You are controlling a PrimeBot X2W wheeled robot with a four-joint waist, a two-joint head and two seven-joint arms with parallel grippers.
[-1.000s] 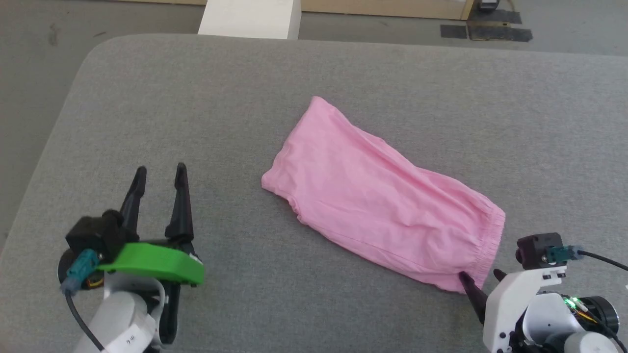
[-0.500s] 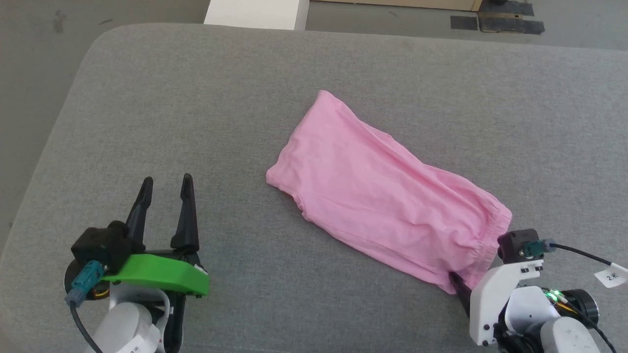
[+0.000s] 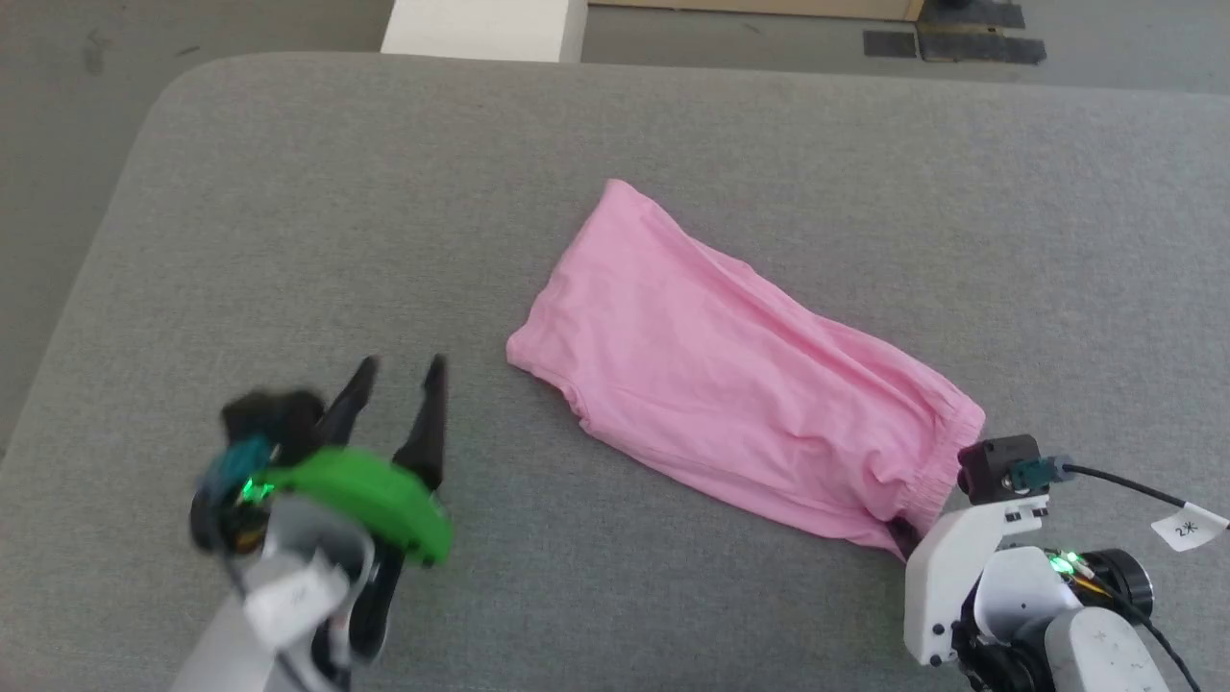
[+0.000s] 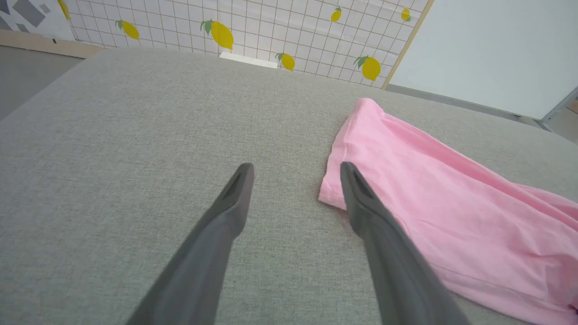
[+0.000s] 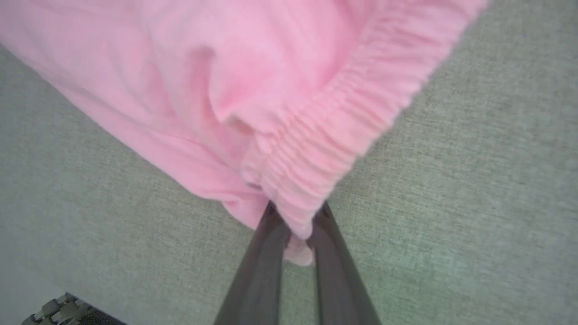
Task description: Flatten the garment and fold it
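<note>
Well, you have the broad grey fabric-covered table with rounded corners (image 3: 288, 192) across most of the head view. On it, a little right of the middle, the light pink thin cloth garment (image 3: 711, 375) lies spread in one layer-stack with soft creases. Its long axis runs from about 11 o'clock down to 4 o'clock. The hemmed end faces 10 o'clock, and the gathered elastic waistband (image 3: 947, 461) closes the 4 o'clock end.

At 12 o'clock, past the table's far edge, you can see a plain white rectangular block (image 3: 485, 34) on the floor.

Your left gripper (image 3: 403, 363), on the arm with the green plastic bracket, sits at about 8 o'clock from the garment and looks blurred from the head. Its two dark fingers are spread wide with nothing between them. From the left wrist, the gripper (image 4: 295, 166) points across bare table, and its right-hand finger crosses the garment's (image 4: 429, 189) near hemmed corner; whether it touches the cloth, you cannot tell.

Your right gripper (image 5: 296, 210) is at the garment's 5 o'clock corner. Its fingers are pressed together on the lower end of the waistband (image 5: 343, 113), pinching a small fold of pink cloth that pokes out between them.

A small white paper tag (image 3: 1189, 527) hangs from the right wrist cable at 4 o'clock.
</note>
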